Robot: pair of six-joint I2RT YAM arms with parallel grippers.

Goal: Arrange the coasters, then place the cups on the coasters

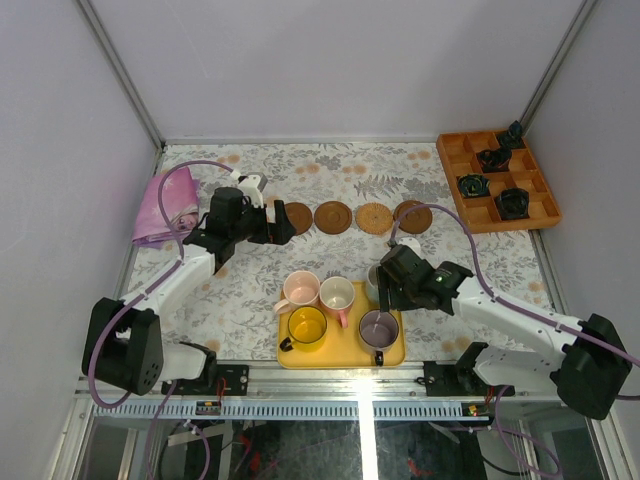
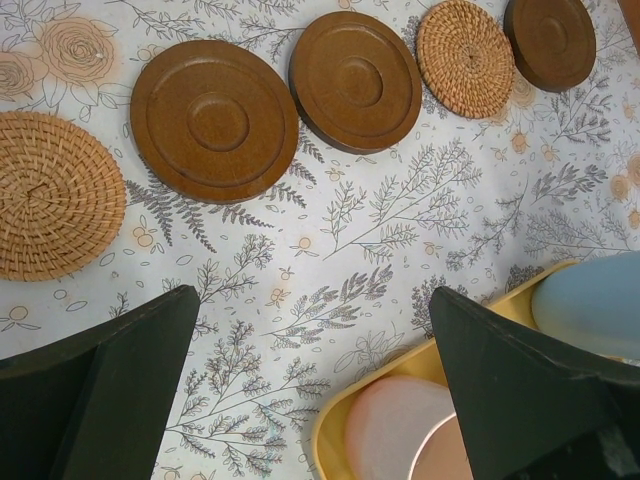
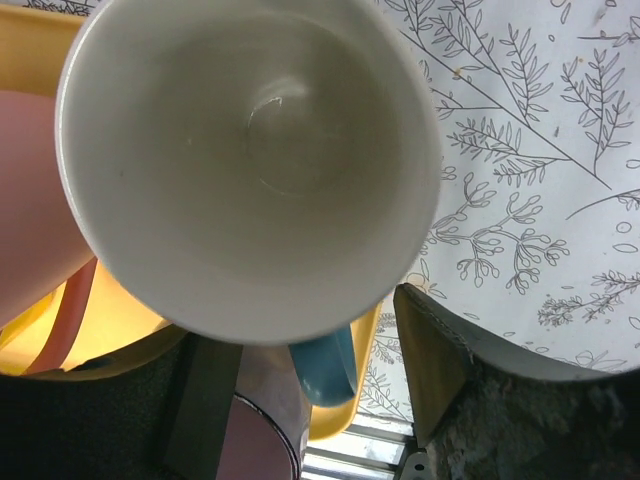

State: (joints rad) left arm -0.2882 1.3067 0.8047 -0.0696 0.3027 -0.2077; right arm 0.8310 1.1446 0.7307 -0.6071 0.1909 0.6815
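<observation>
Five coasters lie in a row at the back: woven tan [image 2: 50,195], brown [image 2: 215,120], brown [image 2: 355,80], woven tan [image 2: 465,55] and brown [image 2: 550,40]. My left gripper [image 2: 312,300] hangs open over bare cloth in front of them and holds nothing. The yellow tray [image 1: 340,355] carries a pale pink cup [image 1: 300,291], a pink cup with a white inside [image 1: 337,296], a yellow cup [image 1: 307,326] and a grey-purple cup [image 1: 378,329]. A light blue cup [image 3: 250,160] sits at the tray's right edge. My right gripper [image 3: 310,350] straddles its blue handle [image 3: 325,365], fingers apart from it.
An orange compartment box [image 1: 455,150] with small black objects stands at the back right. A pink-purple bag [image 1: 160,205] lies at the back left beside my left arm. Grey walls close in the table on three sides.
</observation>
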